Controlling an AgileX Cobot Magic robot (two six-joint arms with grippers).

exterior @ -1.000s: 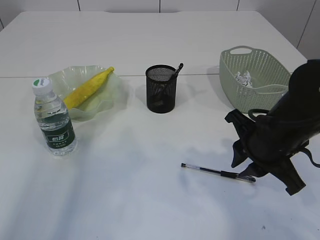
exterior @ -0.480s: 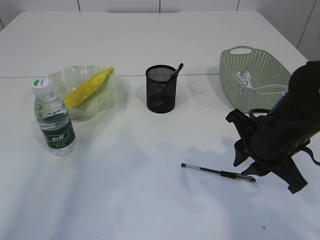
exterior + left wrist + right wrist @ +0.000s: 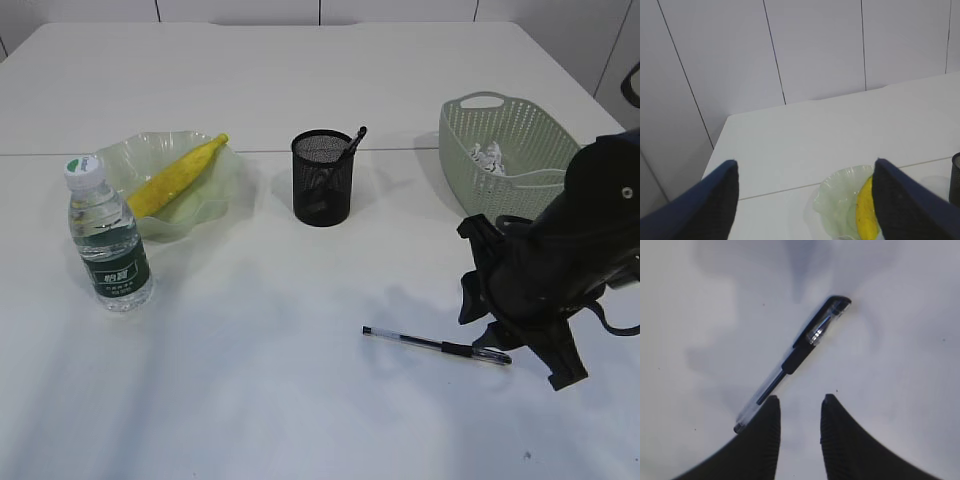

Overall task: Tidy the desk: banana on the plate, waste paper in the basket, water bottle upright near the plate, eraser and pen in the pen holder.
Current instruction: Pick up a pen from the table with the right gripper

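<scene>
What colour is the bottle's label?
Dark green with white writing on the bottle, best seen in the exterior view.

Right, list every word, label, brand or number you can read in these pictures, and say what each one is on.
Water bottle: the dark green label carries white writing, too small and blurred to read.
Pen on the desk: no legible print in the exterior or right wrist view.
Plate, banana, pen holder, basket: no text visible.
</scene>
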